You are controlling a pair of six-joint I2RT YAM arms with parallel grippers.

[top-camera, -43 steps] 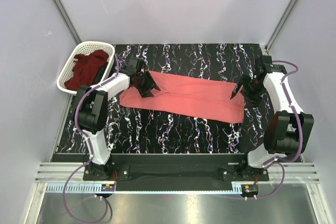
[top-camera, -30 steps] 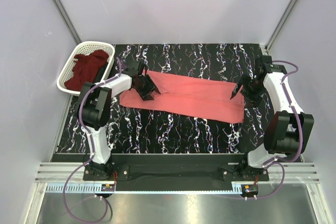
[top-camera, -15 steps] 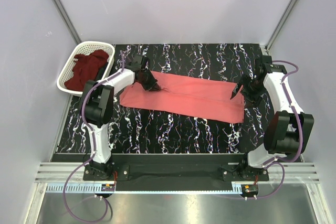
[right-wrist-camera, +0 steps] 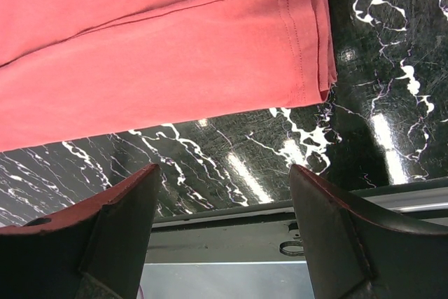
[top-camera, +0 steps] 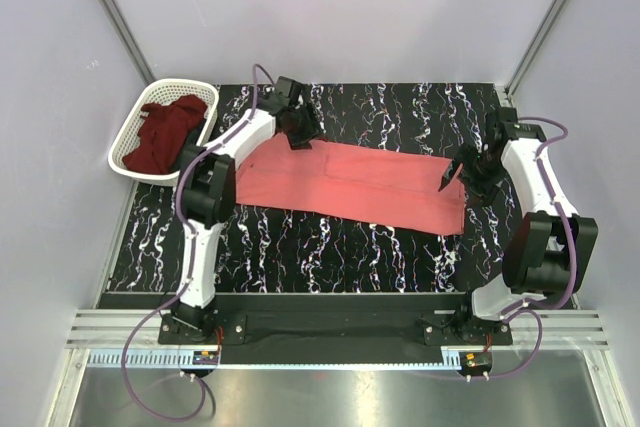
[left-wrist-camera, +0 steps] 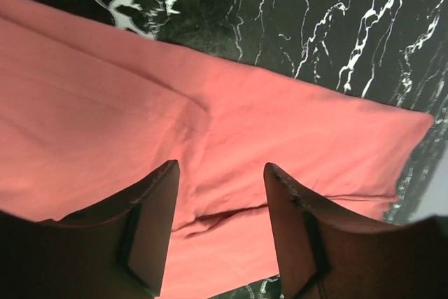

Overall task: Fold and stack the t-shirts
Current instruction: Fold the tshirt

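Since the earlier frames the left hand has lifted off the left part of the salmon-pink t-shirt and swung to its far left corner, fingers spread with nothing between them. This shirt lies flat as a long band on the marbled worktop. At the shirt's right end hangs the right hand, likewise spread wide and empty. Well left of the shirt, the dark maroon t-shirt sits crumpled in the white basket.

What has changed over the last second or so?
The left tool swung from the left part of the salmon-pink t-shirt to its far edge, away from the bases, open and empty. The right tool, that shirt and the maroon t-shirt in the basket stayed put.
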